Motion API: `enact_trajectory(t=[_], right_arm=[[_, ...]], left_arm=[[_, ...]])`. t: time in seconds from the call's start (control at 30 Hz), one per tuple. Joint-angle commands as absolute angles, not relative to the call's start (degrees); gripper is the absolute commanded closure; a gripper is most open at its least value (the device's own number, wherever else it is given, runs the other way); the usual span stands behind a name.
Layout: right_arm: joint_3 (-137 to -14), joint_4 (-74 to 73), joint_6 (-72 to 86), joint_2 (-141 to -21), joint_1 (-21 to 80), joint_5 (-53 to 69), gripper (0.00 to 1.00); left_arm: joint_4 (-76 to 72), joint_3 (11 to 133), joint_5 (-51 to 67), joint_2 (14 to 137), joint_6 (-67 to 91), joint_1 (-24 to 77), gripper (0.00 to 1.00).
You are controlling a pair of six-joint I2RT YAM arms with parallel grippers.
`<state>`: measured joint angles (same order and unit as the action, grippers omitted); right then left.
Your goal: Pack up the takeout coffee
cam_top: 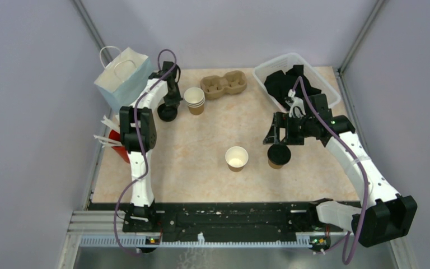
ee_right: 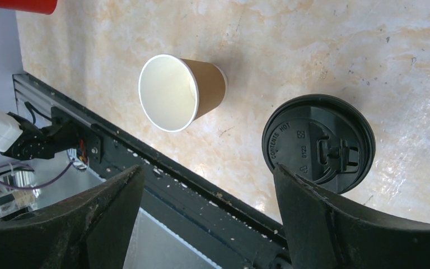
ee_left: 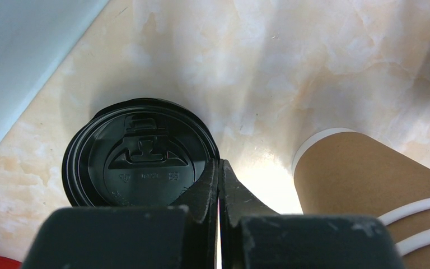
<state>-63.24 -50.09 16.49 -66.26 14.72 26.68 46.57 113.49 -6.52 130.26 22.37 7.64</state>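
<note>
Shut left pincer (ee_left: 219, 175) at rim of black lid (ee_left: 140, 159), right pincer (ee_right: 207, 171) spread wide over lidded cup (ee_right: 319, 143)

Wide free tabletop (cam_top: 190, 168) left of open cup (cam_top: 236, 158); only narrow gap between it and lidded cup (cam_top: 278, 156). Tight around loose lid (cam_top: 167, 114): cup stack (cam_top: 194, 101) just right, paper bag (cam_top: 122, 78) behind-left. Far edge blocked by carrier (cam_top: 223, 84), bin (cam_top: 271, 66); left edge by red cup (cam_top: 117, 148).

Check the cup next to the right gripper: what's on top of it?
A round black lid sits on the cup, covering the whole mouth. The inside is hidden, so whether it holds anything cannot be told.
</note>
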Motion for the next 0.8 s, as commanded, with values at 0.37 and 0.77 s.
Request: enact_trajectory(t=[0.37,0.77], right_arm=[[-63.2,-48.0,15.8,-65.2,14.2,27.9,0.15],[-63.3,-48.5,16.2,-64.4,14.2,27.8,0.15]], left_arm=[[45.2,111.2,-3.7,121.2,22.3,5.8,1.0],[38.5,102.0,12.9,117.4,22.3,0.4,1.0]])
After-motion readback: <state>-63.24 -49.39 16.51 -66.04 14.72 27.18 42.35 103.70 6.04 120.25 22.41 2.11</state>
